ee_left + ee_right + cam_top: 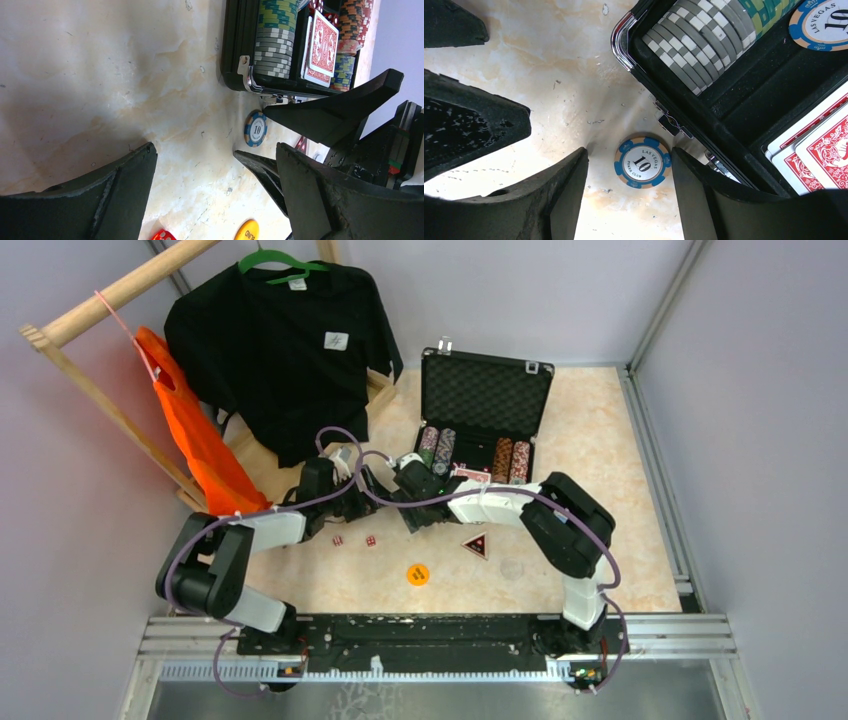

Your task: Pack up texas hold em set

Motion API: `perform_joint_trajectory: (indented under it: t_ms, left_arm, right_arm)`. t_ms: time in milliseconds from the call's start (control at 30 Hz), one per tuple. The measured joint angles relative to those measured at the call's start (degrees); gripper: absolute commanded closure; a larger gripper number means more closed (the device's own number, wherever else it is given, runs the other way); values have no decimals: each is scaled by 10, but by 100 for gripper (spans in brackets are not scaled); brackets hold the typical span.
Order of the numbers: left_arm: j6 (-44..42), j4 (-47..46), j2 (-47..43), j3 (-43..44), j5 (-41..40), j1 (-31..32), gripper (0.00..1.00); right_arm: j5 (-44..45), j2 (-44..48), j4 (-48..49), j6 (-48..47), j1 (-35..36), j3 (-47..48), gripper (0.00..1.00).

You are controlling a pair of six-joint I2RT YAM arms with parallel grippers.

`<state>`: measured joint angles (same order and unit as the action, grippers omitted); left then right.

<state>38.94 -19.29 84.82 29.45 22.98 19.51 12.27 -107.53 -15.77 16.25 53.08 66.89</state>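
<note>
Blue 10 chip [642,162] on the counter [549,75], between the fingers of our right end effector [629,150].
The chip lies flat just before the open case [724,132], near its latch. Our right end effector stands partly open astride it, gripping nothing. Just beside it, our left end effector [215,150] hangs wide open and empty.

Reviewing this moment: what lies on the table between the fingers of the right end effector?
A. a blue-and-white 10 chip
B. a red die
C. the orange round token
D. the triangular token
A: the right wrist view shows a blue-and-white 10 chip lying flat on the table between the fingers of the open right end effector, just outside the case.
</note>
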Motion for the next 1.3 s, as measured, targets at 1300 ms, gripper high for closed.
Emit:
perform_joint_trajectory:
  t_ms: [1300]
  left_arm:
    - [-2, 0, 1, 1, 0, -4, 5]
  right_arm:
    - [-12, 4, -40, 15, 29, 7, 41]
